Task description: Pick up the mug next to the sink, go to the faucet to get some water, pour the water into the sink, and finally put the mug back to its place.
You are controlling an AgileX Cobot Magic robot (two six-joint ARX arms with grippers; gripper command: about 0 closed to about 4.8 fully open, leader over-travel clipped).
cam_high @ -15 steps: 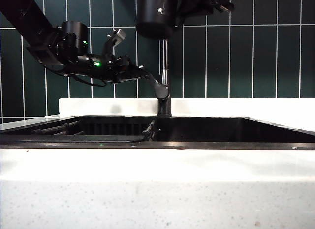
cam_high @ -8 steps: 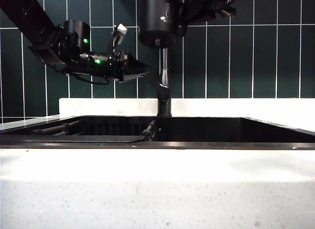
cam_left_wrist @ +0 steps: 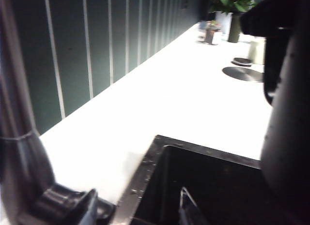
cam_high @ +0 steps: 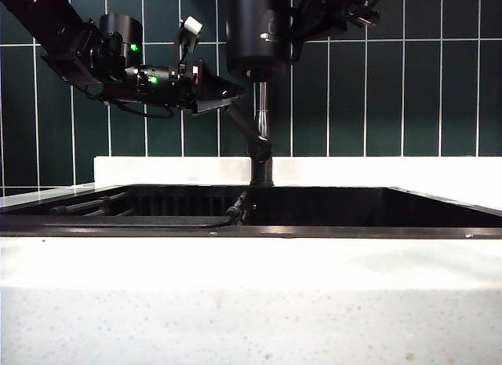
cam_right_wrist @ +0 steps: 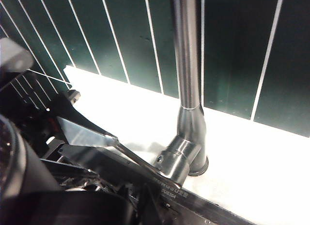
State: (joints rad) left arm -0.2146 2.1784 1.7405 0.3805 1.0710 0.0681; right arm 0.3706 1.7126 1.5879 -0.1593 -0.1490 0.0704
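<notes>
We see the matte black mug [cam_high: 255,31] clamped in the right claw [cam_high: 302,20] above the faucet [cam_high: 262,137]; left claw [cam_high: 223,94], spread apart, beside its lever.

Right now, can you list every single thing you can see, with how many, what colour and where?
mug: one, black, held up high over the sink, in front of the faucet pipe
faucet: one, dark metal, behind the sink's middle, lever slanting up to the left
sink: one, black, set in the countertop
countertop: one, white speckled, around the sink
wall tiles: many, dark green, behind the counter
potted plant: one, green, far along the counter
left claw: one, black, open, at the lever's upper end
right claw: one, black, shut on the mug, up top
</notes>
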